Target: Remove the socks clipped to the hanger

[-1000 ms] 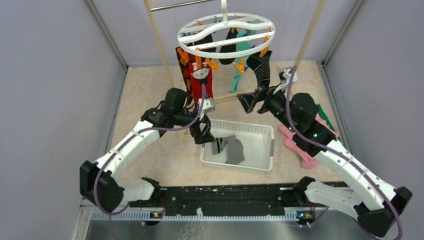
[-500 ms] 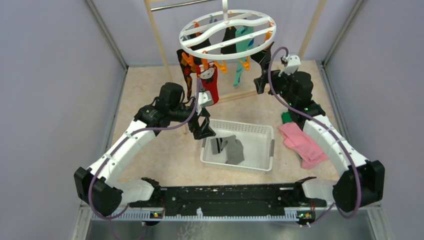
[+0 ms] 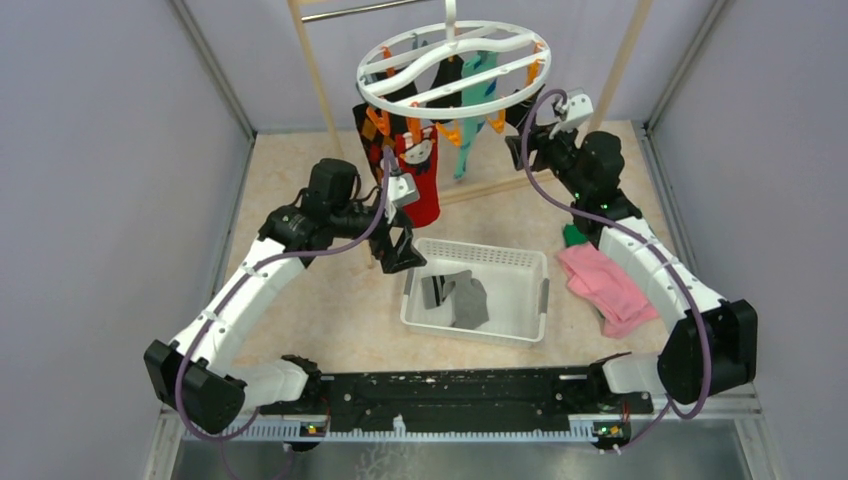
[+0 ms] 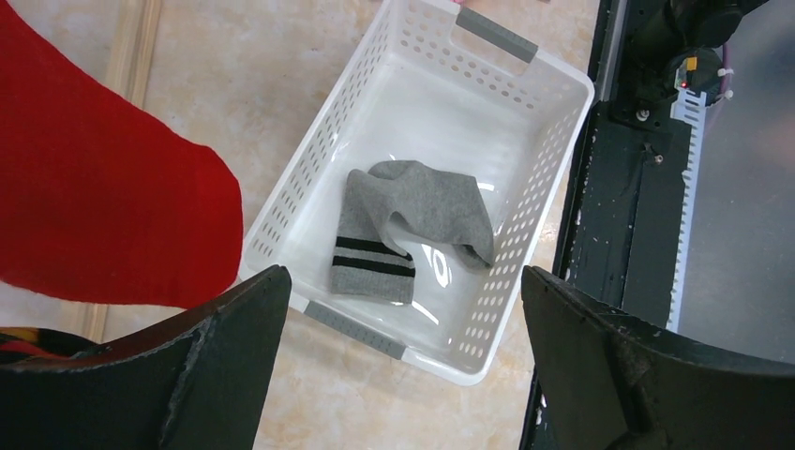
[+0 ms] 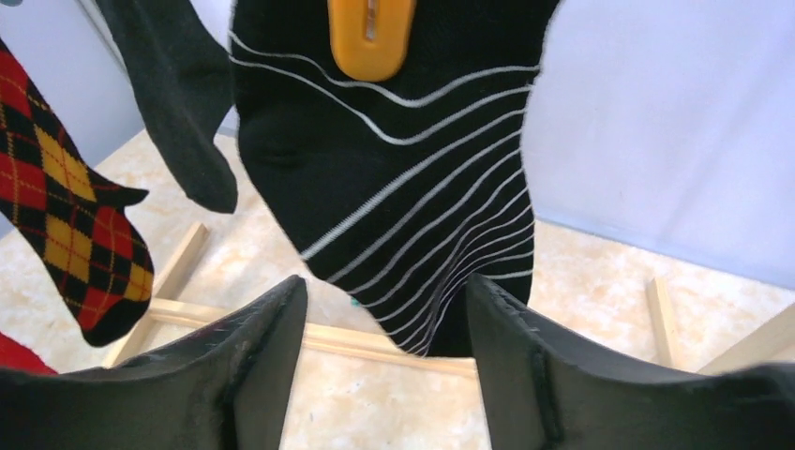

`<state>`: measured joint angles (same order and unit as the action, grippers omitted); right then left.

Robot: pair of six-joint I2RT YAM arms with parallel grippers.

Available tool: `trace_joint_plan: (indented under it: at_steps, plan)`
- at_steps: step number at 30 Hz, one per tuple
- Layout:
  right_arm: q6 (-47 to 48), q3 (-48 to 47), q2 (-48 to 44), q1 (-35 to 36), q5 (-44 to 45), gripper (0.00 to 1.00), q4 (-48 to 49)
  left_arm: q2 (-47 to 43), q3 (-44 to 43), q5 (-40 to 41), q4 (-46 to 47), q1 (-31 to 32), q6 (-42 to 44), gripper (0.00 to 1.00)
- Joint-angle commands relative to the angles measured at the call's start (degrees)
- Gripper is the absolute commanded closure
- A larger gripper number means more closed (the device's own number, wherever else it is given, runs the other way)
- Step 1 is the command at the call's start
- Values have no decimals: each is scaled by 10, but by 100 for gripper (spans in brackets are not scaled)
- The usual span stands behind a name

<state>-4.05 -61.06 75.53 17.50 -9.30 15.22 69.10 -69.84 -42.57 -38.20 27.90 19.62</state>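
1. The white basket (image 3: 520, 300) stands on the desk (image 3: 300, 180), near the arm bases. One grey sock (image 4: 412, 220) with two black stripes lies folded on its floor.
2. A pink cloth (image 3: 600, 285) lies right of the basket, with a green cloth (image 3: 572, 236) at its far end.
3. The left hand (image 3: 398, 255) hangs above the basket's far-left corner. Its fingers (image 4: 234, 328) are spread wide and released, with nothing between them.
4. The red sock (image 4: 94, 187) hangs just beside the left hand, on its far side.
5. The hanger (image 3: 362, 78) hangs at the far side from the wooden rack frame (image 3: 318, 75). The remaining socks are clipped below its ring.
6. The right hand (image 5: 384, 281) is raised to the right side of the ring. Its fingers stand apart on either side of the lower end of a black sock with white stripes (image 5: 394, 159); they are not clenched on it.
7. An orange clip (image 5: 372, 33) holds the striped sock at its top.
8. Left of it hang a plain black sock (image 5: 178, 103) and an argyle sock (image 5: 75, 206).
9. A teal sock (image 3: 470, 100) hangs under the ring's middle.
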Motion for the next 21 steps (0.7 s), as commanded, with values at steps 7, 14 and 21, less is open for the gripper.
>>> trace_joint_plan:
  at_steps: [7, 14, 21]
  plan:
    - [1, -39, -17, 9, -74, 100, 31, -10, -56, -25, -11, -2, -6, 1]
    - [4, -17, -66, 59, -52, 100, 4, -11, -64, -35, -11, -2, -19, 1]
    - [-45, 12, -104, 122, -43, 100, 13, -11, -74, -55, -7, -2, -34, 1]
